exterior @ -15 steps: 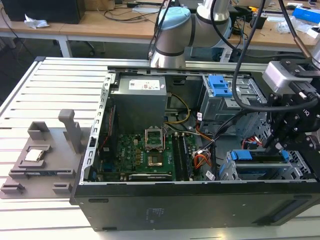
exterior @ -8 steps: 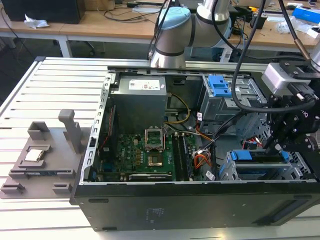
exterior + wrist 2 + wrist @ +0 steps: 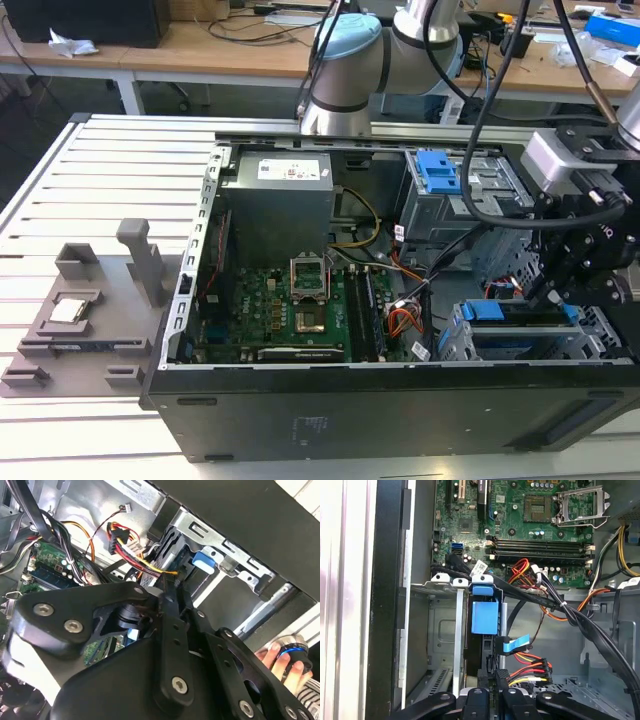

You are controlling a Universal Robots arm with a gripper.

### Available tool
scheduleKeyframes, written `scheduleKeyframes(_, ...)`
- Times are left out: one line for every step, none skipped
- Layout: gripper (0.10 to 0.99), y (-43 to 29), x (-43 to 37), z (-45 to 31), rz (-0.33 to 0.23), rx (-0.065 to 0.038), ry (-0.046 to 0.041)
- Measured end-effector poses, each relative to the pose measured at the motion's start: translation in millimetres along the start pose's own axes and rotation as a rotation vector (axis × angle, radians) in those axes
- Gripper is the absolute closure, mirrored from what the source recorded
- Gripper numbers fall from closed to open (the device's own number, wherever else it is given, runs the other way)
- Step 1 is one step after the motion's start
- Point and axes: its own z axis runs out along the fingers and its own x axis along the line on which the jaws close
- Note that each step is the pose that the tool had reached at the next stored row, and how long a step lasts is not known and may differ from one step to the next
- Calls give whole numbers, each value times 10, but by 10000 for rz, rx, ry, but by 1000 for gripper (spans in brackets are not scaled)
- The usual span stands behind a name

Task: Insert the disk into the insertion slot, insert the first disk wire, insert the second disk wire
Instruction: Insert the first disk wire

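We take the motherboard [image 3: 290, 310] as our mark; it lies flat inside the computer case [image 3: 380, 410]. Behind it, toward the arm [image 3: 340, 80], stands the power supply [image 3: 278, 205]. To the exterior view's right of it we find the insertion slot [image 3: 452, 345], the disk [image 3: 520, 342] inside it and the gripper [image 3: 542, 292] just above. A wire bundle [image 3: 403, 322] lies between motherboard and slot. To the exterior view's left of it, outside the case, a fixture plate [image 3: 45, 335] rests on the table [image 3: 110, 180].
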Motion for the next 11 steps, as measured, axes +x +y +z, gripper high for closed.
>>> scheduleKeyframes(843, 0, 0, -4, 0, 0, 12)
scheduleKeyframes(843, 0, 1, -12, 1, 0, 18)
scheduleKeyframes(843, 2, 2, -54, 1, 0, 18)
scheduleKeyframes(843, 5, 3, -110, 1, 0, 17)
scheduleKeyframes(843, 8, 3, -186, 2, 0, 17)
scheduleKeyframes(843, 10, 1, -236, 2, -1, 17)
scheduleKeyframes(843, 11, -2, -274, 2, 0, 17)
scheduleKeyframes(843, 15, -9, -343, 2, 0, 21)
scheduleKeyframes(843, 16, -17, -395, 1, 0, 23)
scheduleKeyframes(843, 17, -25, -426, 2, 0, 26)
scheduleKeyframes(843, 17, -33, -448, 1, 0, 28)
